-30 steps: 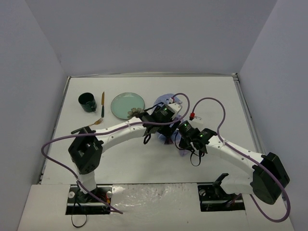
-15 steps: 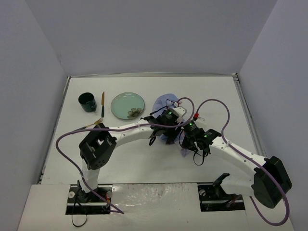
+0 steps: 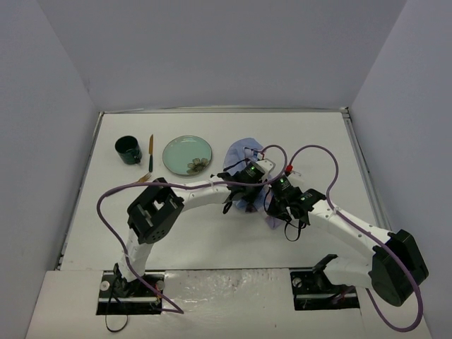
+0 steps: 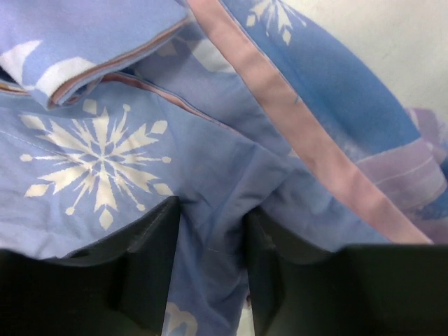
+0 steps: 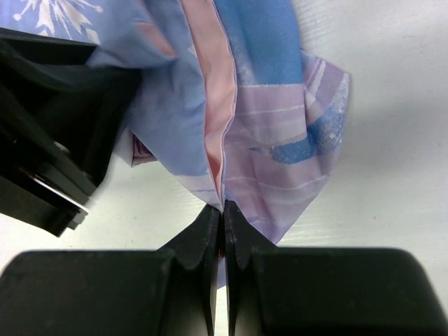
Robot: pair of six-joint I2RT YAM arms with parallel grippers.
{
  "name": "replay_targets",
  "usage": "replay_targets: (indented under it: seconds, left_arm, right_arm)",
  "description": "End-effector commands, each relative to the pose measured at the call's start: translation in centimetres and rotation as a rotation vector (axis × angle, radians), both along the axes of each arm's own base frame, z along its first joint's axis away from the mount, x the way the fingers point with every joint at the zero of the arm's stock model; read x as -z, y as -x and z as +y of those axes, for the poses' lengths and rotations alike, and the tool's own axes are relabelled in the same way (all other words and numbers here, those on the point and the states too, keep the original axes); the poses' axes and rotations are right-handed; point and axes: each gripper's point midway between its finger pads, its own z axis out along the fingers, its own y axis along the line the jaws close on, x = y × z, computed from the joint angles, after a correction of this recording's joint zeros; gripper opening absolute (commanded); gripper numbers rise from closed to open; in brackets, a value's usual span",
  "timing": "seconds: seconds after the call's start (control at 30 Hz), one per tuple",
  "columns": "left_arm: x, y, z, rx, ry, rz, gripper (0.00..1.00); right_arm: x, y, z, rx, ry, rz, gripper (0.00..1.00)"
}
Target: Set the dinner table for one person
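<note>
The blue snowflake-print placemat (image 3: 241, 151) lies crumpled in the middle of the white dinner table (image 3: 321, 145). My left gripper (image 3: 244, 195) is down on its near part. In the left wrist view the gripper (image 4: 210, 210) has a bunched fold of the placemat (image 4: 105, 154) between its two dark fingers (image 4: 150, 259), with creases running into the gap. My right gripper (image 3: 274, 206) sits just to the right. In the right wrist view it (image 5: 224, 208) is shut on the pink-hemmed edge of the placemat (image 5: 266, 63), lifted slightly off the table.
At the back left stand a dark green mug (image 3: 128, 150), a knife (image 3: 150, 151), a pale green plate (image 3: 188, 155) and a gold utensil (image 3: 145, 176). Purple cables (image 3: 311, 152) loop over both arms. Grey walls enclose the table on three sides.
My left arm has swung right and lowered onto the placemat, and its jaws have closed from wide to narrow on a fold. The right gripper stayed shut on the hem, shifting slightly.
</note>
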Motion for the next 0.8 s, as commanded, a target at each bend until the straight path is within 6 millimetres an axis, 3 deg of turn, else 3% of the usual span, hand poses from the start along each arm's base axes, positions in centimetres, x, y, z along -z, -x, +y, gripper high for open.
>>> replay_targets:
  seconds: [0.0,0.07,0.2,0.37,0.4,0.43,0.47,0.67,0.77]
  left_arm:
    - [-4.6,-2.4,-1.6,-0.036,0.123,-0.086,0.15]
    - [-5.3,-3.0,-1.2,-0.055,0.131,-0.096,0.02]
    - [-9.2,-4.5,0.8,-0.115,0.18,-0.132,0.0]
    - [-17.4,-7.2,6.1,-0.254,0.266,-0.194,0.0]
    - [-19.5,-7.9,7.9,-0.299,0.28,-0.227,0.0]
    - [-21.1,-8.1,9.0,-0.32,0.286,-0.24,0.0]
    - [-22.5,-8.3,10.4,-0.345,0.295,-0.254,0.0]
    - [-32.3,-8.2,17.0,-0.475,0.419,-0.397,0.0]
    - [-37.0,-7.6,20.6,-0.548,0.479,-0.488,0.0]
  right_arm:
    - [-1.2,-0.8,0.0,0.002,-0.023,-0.052,0.0]
    - [-1.5,-0.9,0.0,0.001,-0.026,-0.06,0.0]
    - [-2.5,-1.6,0.0,0.0,-0.041,-0.083,0.0]
    - [-6.0,-3.7,-0.6,0.007,-0.056,-0.151,0.0]
    - [-6.8,-4.1,-0.8,0.0,-0.049,-0.167,0.0]
    - [-8.3,-4.9,-0.9,0.001,-0.052,-0.196,0.0]
    - [-8.8,-5.3,-1.6,0.006,-0.035,-0.2,0.0]
    - [-16.6,-8.8,-5.7,0.042,0.016,-0.318,0.0]
    - [-20.1,-10.0,-9.3,0.073,0.076,-0.371,0.0]
